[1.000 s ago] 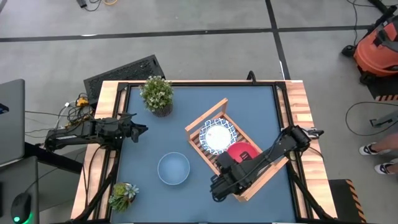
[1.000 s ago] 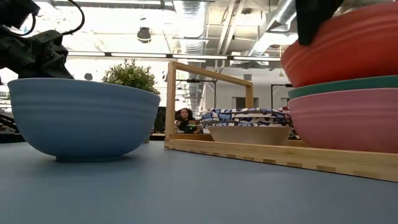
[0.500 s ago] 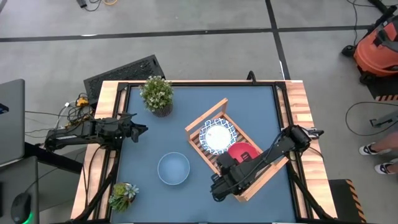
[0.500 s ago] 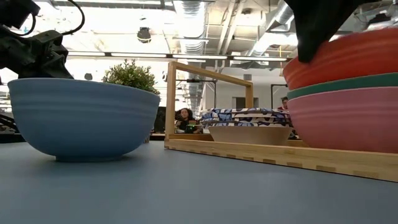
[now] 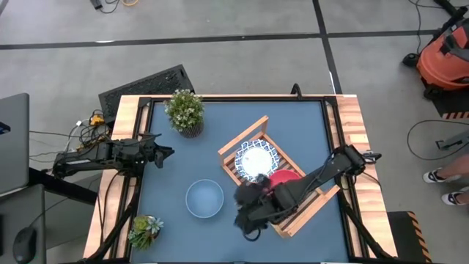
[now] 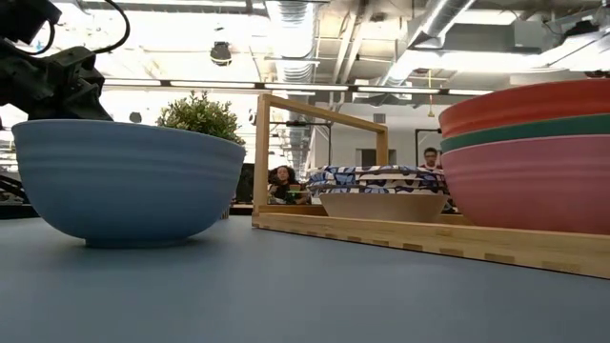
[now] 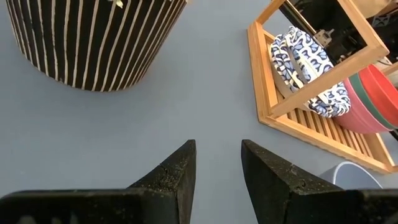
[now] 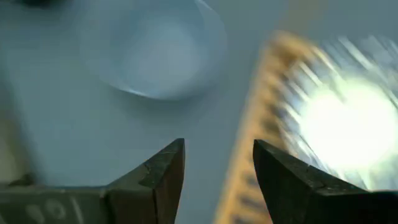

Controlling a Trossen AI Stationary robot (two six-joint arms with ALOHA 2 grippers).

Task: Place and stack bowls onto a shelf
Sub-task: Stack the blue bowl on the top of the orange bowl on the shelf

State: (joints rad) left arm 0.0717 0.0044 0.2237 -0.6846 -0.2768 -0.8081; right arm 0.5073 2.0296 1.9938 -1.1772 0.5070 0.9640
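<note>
On the blue counter [image 5: 220, 139] under an open-ceilinged room, the right hand [image 5: 245, 207] has let go of the red bowl [image 5: 287, 177], now empty, jaws apart.

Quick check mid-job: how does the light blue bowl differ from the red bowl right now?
The light blue bowl sits alone on the blue table, outside the shelf; the red bowl is inside the shelf. The light blue bowl rests directly on the tabletop, while the red bowl tops a stack, over a green bowl and a pink bowl. Both stand upright, plain-coloured, neither held by an end effector.
</note>
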